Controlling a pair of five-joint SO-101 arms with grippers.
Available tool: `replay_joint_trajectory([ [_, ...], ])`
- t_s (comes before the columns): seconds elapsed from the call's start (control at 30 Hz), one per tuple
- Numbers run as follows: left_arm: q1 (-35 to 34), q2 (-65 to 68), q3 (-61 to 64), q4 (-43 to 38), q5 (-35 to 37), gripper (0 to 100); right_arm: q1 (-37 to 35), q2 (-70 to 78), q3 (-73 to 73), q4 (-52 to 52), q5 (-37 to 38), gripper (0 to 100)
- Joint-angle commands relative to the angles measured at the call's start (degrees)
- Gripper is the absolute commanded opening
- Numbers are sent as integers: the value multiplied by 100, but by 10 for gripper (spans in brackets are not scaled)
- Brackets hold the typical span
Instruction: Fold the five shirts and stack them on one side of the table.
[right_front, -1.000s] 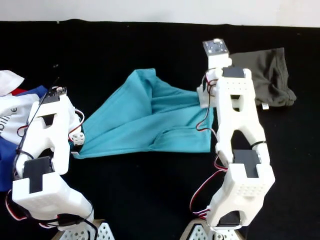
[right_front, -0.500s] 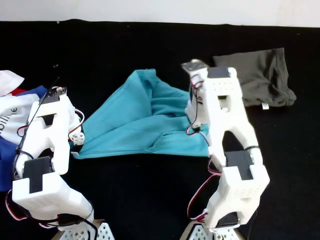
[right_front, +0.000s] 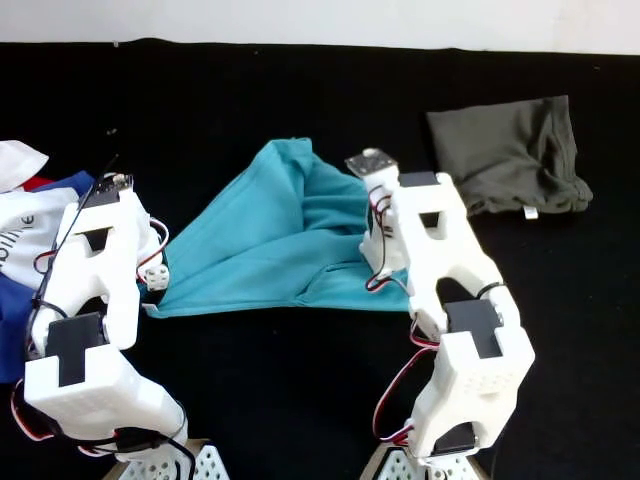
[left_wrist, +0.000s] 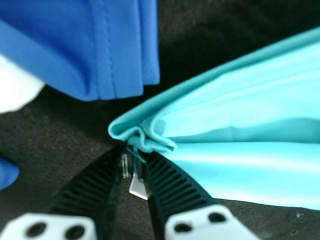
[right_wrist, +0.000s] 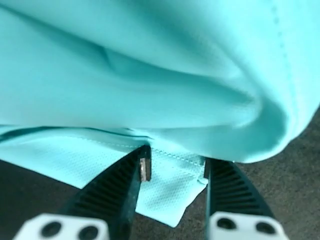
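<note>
Step in hand, Raj?

Raj: Teal fold, early on, by my read. Unfolded pile sits at 9 o'clock on the table. Left gripper is at 8, clamped tight on a corner of the teal shirt. The shirt lies loose and rumpled across centre. Right gripper is low at the shirt's 3 o'clock edge. Folded grey shirt is at 2 — probably the stack's start.

Ana: Right jaws?

Raj: Apart, straddling the hem, nothing gripped. Next call: close on that hem, then lift both ends together and lay the shirt flat.

Ana: Poses?

Raj: Left arm hunched low. Right arm stretched forward, wrist pitched down.
</note>
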Motion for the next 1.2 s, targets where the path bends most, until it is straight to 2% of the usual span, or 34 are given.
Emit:
replay_joint_trajectory([
  [0.0, -31, 48, 84, -53, -62, 8, -40, -215, 13, 110, 35, 86],
  [0.07, -31, 48, 84, -53, -62, 8, -48, -426, 22, 224, 26, 0],
  [0.3, -31, 48, 84, -53, -62, 8, -75, -1719, 365, 505, -246, 5],
  [0.53, -31, 48, 84, -53, -62, 8, -444, -2879, 2220, 418, -193, 5],
  [0.67, -31, 48, 84, -53, -62, 8, -708, -3433, 3363, 101, 281, 9],
  [0.73, -31, 48, 84, -53, -62, 8, -787, -3688, 3714, 101, 352, 54],
  [0.87, -31, 48, 75, -62, -62, 8, -1059, -4330, 4048, 382, 431, 208],
  [1.0, -31, 48, 75, -62, -62, 8, -1420, -5147, 4040, 927, 633, 187],
  [1.17, -31, 48, 75, -70, -62, 8, -1473, -5956, 4057, 752, 607, 185],
])
